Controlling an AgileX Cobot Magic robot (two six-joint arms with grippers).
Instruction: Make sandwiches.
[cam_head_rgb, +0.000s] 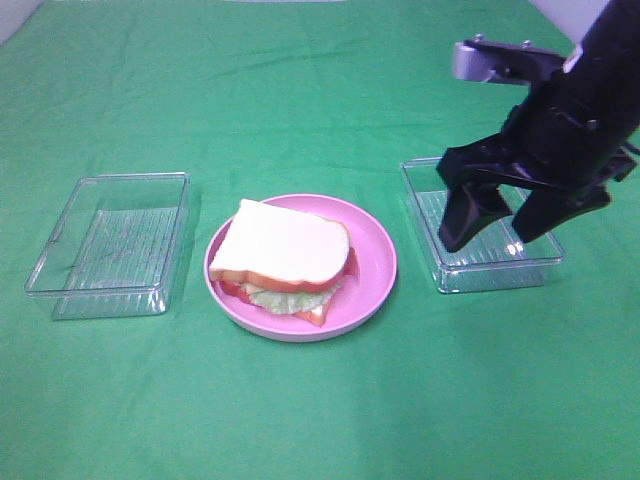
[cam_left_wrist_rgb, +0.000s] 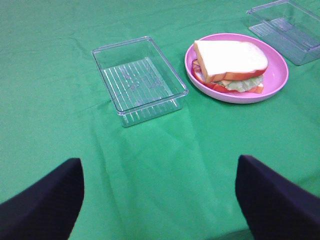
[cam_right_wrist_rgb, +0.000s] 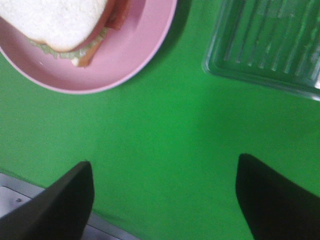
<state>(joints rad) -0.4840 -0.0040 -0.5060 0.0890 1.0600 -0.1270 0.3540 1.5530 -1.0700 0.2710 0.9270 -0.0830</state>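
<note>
- Foreground, centre: the sandwich (cam_head_rgb: 285, 262) sits assembled on a round pink plate (cam_head_rgb: 375, 262) atop the green cloth (cam_head_rgb: 320, 420). White bread up top, lettuce and red strips showing at the near edge, second slice underneath.
- Left of plate, well apart: clear tray (cam_head_rgb: 110, 245), nothing seen inside.
- Right of plate: second clear tray (cam_head_rgb: 480, 268), near but not touching the plate.
- Over that right tray: right gripper (cam_head_rgb: 495, 215), black, jaws spread wide, holding nothing, hanging above the tray w/o contact.
- Left gripper (cam_left_wrist_rgb: 160, 200): seen only in the left wrist view, jaws wide apart over bare cloth, nothing between them; sandwich and left tray lie beyond it.
</note>
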